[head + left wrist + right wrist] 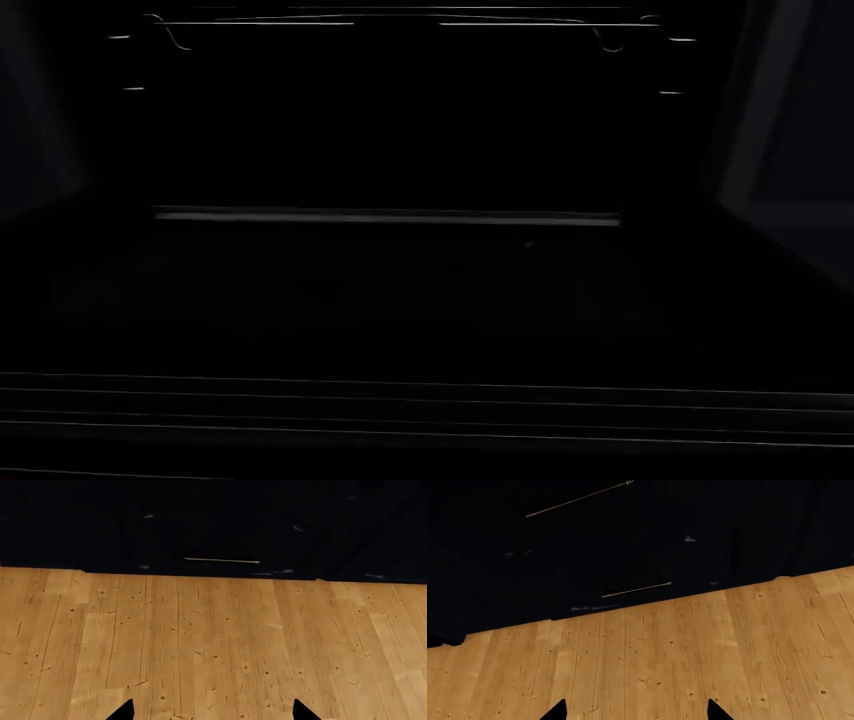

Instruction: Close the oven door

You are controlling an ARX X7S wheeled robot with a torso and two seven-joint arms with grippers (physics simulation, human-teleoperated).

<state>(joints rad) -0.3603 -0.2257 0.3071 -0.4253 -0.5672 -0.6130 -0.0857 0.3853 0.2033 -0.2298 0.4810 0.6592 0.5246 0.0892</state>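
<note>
Oven door [387, 300] apparently down (dim head cam), both tools [213, 711] [635, 711] w/ tips apart.

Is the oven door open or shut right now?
Open. The head view looks straight into the dark oven, with a wire rack visible inside, and the oven door lies folded down flat in front of the cavity.

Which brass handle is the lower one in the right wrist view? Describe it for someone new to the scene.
Start at the wooden floor and go to where it meets the dark cabinet front. The lower brass handle is a thin slanted bar close to that edge. The other brass handle is longer and farther from the floor.
</note>
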